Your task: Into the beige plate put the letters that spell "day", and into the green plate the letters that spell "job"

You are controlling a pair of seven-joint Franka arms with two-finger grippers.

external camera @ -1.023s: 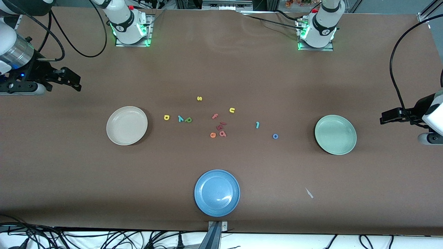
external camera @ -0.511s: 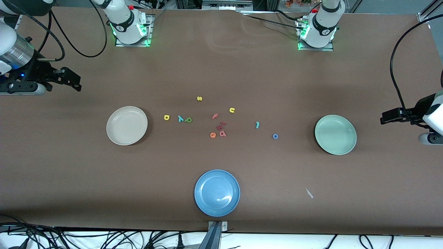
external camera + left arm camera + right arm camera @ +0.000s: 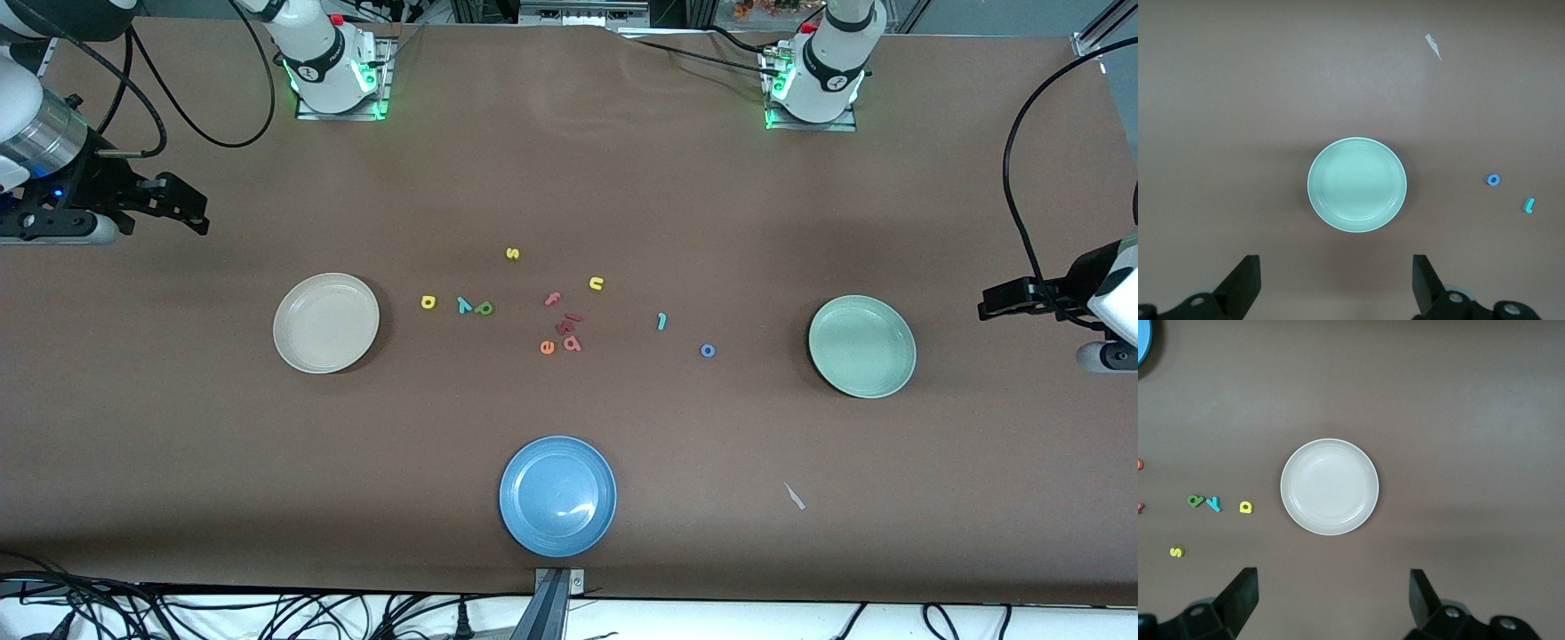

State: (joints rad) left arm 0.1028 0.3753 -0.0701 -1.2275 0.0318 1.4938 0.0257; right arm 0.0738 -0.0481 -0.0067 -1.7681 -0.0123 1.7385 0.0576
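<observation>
Open grippers (image 3: 1335, 287) (image 3: 1331, 603) above bare beige plate (image 3: 1329, 487), green plate (image 3: 1357, 185).

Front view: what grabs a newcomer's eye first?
Three plates ring a scatter of tiny foam letters mid-table: the beige plate toward the right arm's end, the green plate toward the left arm's end, a blue plate nearest the front camera. All three hold nothing. Left gripper and right gripper wait open over the table's ends.
</observation>
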